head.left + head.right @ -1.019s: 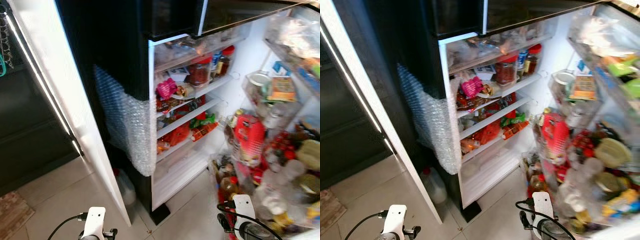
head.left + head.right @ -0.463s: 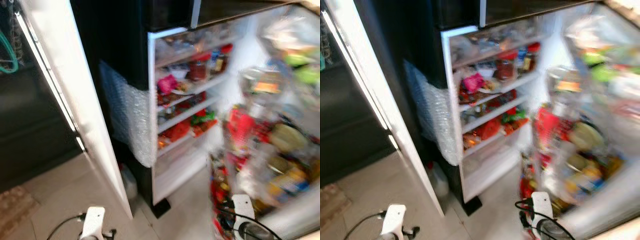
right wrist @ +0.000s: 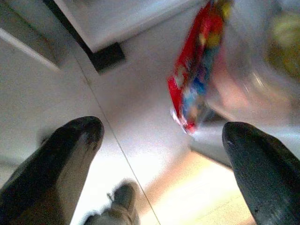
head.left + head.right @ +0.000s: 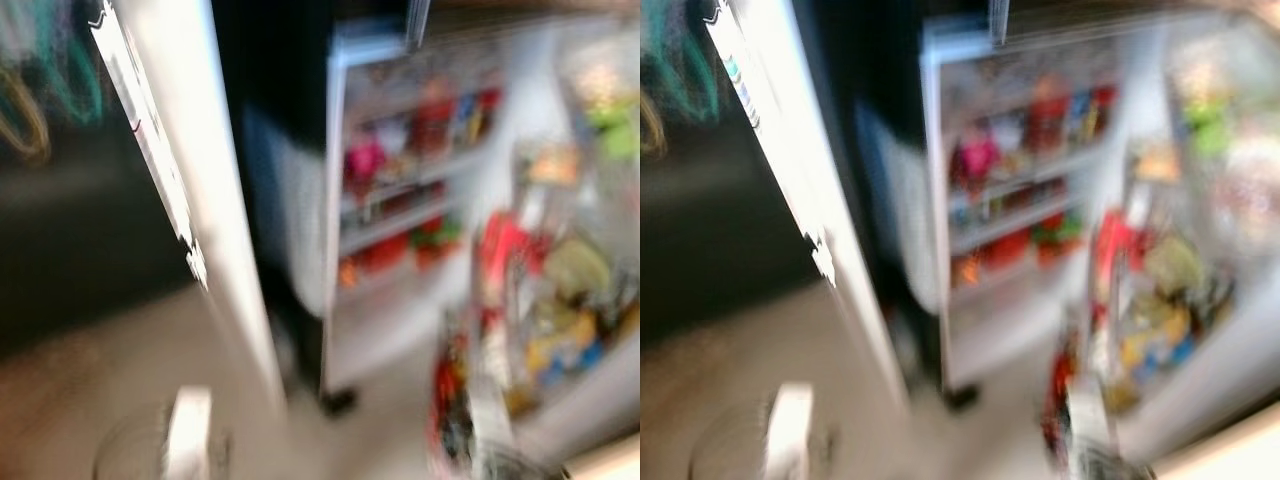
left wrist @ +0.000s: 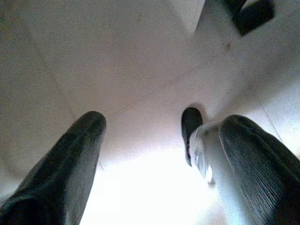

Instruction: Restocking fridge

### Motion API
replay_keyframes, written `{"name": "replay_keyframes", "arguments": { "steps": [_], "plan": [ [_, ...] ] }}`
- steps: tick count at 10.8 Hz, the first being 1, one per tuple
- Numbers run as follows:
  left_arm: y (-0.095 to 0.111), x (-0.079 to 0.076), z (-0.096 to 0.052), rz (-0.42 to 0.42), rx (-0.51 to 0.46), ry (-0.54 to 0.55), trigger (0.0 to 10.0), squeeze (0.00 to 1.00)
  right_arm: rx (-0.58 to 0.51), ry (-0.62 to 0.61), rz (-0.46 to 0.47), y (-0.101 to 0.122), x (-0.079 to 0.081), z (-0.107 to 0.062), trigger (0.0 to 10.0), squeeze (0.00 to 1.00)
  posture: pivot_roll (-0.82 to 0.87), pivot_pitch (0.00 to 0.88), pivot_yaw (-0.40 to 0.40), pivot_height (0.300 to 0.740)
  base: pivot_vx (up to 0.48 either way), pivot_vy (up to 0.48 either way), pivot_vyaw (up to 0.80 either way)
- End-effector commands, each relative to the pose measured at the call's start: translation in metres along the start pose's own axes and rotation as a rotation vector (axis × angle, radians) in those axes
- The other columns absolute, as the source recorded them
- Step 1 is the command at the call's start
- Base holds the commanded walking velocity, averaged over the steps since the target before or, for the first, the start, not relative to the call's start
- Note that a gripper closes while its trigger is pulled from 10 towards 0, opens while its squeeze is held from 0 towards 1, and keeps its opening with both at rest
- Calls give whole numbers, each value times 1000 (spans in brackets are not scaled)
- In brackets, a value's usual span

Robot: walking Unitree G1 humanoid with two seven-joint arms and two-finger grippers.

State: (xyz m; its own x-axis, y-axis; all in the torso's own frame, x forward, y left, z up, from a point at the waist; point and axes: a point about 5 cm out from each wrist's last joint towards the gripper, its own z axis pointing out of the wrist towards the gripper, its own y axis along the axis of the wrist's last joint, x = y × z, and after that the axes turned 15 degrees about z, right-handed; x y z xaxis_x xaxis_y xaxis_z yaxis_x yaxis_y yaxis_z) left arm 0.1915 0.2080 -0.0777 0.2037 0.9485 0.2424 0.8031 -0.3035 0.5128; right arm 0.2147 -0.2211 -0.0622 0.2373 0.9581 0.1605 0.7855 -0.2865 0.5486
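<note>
The fridge [image 4: 400,200] stands open, blurred by camera motion. Its shelves [image 4: 395,225] hold red, pink and green packets and jars. The open door [image 4: 560,290] on the right has crowded racks of bottles and packets. My left gripper [image 5: 164,122] hangs open over the tiled floor, with a clear blurred thing [image 5: 204,150] against one finger. My right gripper [image 3: 161,126] is open too, low by the door's foot. A red packet [image 3: 194,79] hangs beyond its fingers. My left wrist [image 4: 188,430] shows at the bottom of the left eye view.
A white panel edge [image 4: 190,200] slants down on the left of the fridge, with a dark cabinet [image 4: 70,230] behind it. Bubble wrap [image 4: 295,220] covers the fridge's side. Pale floor tiles [image 4: 120,380] lie in front. A shoe-like dark shape [image 5: 190,124] sits on the floor.
The whole picture has shifted right and blurred, so the camera has moved. Both arms stay low. The fridge's open door has swung inward.
</note>
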Motion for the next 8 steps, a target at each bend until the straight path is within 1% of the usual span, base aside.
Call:
{"name": "replay_keyframes", "arguments": {
  "steps": [1, 6, 8],
  "plan": [
    [9, 7, 1, 21, -24, 16, 10000, 0, 11, 16, 8, -1, 3, 1, 10000, 0, -35, 0, 3, 740, 0, 0, 0],
    [9, 7, 1, 23, -23, 17, 10000, 0, 16, -8, 0, -1, 1, 0, 10000, 0, -36, 0, 1, 740, 0, 0, 0],
    [9, 7, 1, 22, -22, 17, 10000, 0, 34, -1, -8, -2, 2, 1, 10000, 0, -35, 0, 2, 740, 0, 0, 0]
  ]
}}
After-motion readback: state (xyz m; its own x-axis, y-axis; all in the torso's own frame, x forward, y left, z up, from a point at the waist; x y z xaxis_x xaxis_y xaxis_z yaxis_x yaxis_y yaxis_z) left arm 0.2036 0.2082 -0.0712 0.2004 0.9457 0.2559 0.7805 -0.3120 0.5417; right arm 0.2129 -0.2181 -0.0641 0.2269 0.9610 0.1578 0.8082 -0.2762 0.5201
